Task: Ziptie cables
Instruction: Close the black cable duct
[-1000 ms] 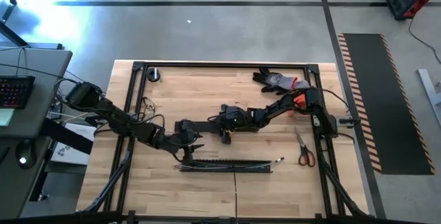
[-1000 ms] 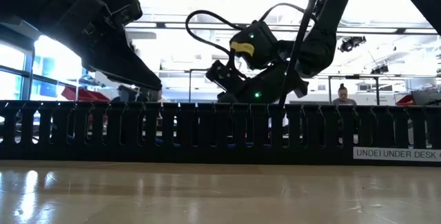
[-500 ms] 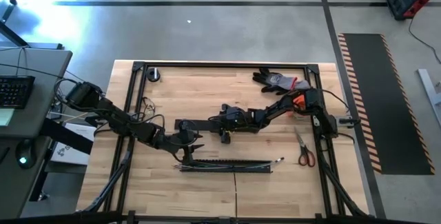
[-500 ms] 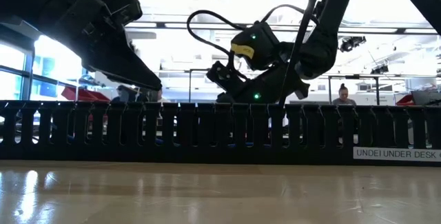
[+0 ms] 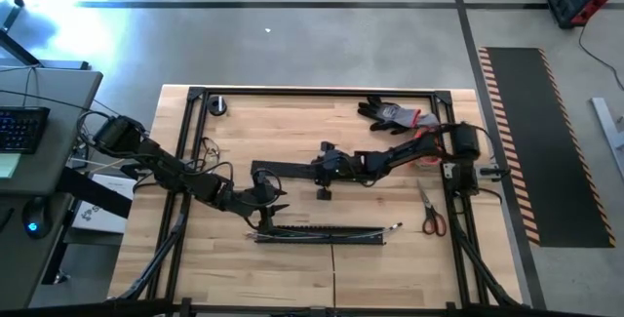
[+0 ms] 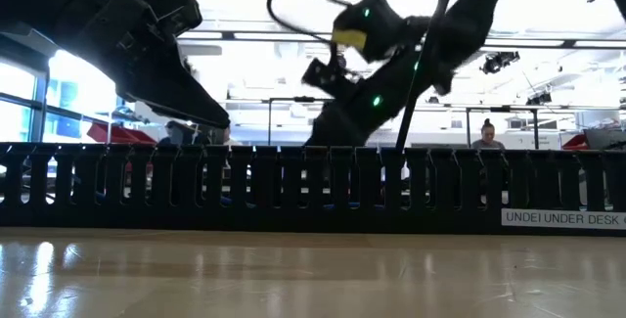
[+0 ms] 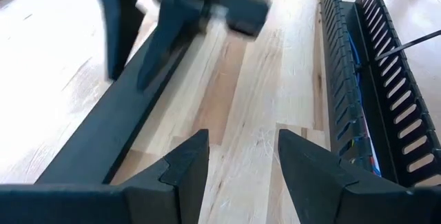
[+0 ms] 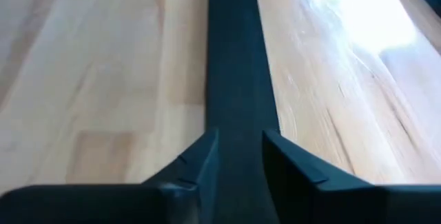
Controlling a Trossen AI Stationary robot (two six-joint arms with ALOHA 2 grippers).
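A: Low view first, nearest thing is the black slotted channel (image 6: pixel 293 186), running the whole width on the wooden table (image 6: pixel 293 274), white label at its right end. Cables?

B: Cables (image 5: pixel 327 231) lie in and along that channel near the table's front edge in the high view, tips poking past its right end. Coloured wire bits show through the slots in the left wrist view (image 7: pixel 362 145). Can't pick out the ziptie anywhere.

A: Left gripper?

B: Left gripper (image 5: pixel 276 203) just behind the channel's left end, fingers (image 7: pixel 186 165) spread apart, nothing between them, bare wood under the gap.

A: Right one?

B: Right gripper (image 5: pixel 314 169) further back, mid-table. Fingers (image 8: pixel 200 162) part open and closing above the flat black cover strip (image 8: pixel 234 65), not gripping it. Strip (image 5: pixel 283 170) runs leftward from the gripper; in the low view that arm sits raised above the channel. Can't tell if the strip's far end touches the wood.

A: Rest of the table?

B: Scissors (image 5: pixel 430 213) with orange handles at right, a glove (image 5: pixel 390 112) at back right, a small round dark thing (image 5: pixel 217 106) at back left. A person (image 6: pixel 486 134) sits in the room beyond.
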